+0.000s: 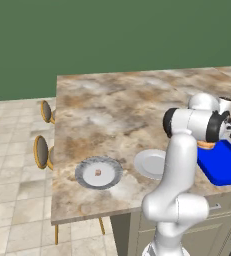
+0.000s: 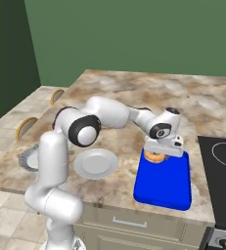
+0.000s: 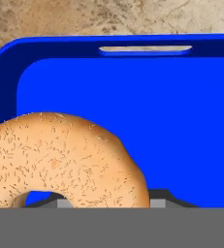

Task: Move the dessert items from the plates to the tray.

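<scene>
Arm bent rightward, pincer (image 2: pixel 156 155) holding donut (image 2: pixel 155 157) above tray (image 2: pixel 166 188).

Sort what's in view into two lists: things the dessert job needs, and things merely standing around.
Job:
donut, at the tool over the blue tray
small brown morsel on the dark-rimmed plate
plain white plate, now bare

Standing around:
black stovetop
stools beside the counter
</scene>
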